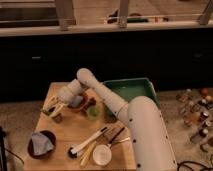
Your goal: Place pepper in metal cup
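Observation:
My gripper (54,109) hangs at the left of the wooden table (65,132), just left of the orange bowl (78,103). It is open by the green pepper (45,111), whose tip sticks out to the left of the fingers. The small grey metal cup (57,119) stands right below the gripper, partly hidden by it. The pepper is just above the cup's rim, a little to the left.
A small light green cup (92,112) stands right of the orange bowl. A dark bowl with grey cloth (41,143) sits front left. Utensils (90,142) and a white cup (101,155) lie at the front. A green tray (131,92) is at the back right.

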Action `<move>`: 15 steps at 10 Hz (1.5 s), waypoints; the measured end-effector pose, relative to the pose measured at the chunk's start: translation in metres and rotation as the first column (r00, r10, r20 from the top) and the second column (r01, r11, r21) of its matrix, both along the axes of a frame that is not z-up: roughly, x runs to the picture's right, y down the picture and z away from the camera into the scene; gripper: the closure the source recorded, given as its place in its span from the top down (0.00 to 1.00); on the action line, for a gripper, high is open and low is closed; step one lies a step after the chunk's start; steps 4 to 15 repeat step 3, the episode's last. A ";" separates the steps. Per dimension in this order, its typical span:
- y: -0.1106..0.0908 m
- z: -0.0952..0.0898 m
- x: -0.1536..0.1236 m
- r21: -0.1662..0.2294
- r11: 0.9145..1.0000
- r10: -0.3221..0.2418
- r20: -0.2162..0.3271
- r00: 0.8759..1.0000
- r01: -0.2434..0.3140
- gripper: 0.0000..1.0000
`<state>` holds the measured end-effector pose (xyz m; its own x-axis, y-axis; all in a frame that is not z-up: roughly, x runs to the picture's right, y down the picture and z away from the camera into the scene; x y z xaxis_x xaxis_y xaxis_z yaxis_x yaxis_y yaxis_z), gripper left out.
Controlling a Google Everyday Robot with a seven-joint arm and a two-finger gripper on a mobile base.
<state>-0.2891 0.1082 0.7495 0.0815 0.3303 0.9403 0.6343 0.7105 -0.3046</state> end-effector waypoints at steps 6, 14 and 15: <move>0.000 0.003 0.002 -0.001 1.000 0.007 -0.001 1.000 -0.007 0.80; 0.000 0.003 0.002 -0.001 1.000 0.007 -0.001 1.000 -0.007 0.80; 0.000 0.003 0.002 -0.001 1.000 0.007 -0.001 1.000 -0.007 0.80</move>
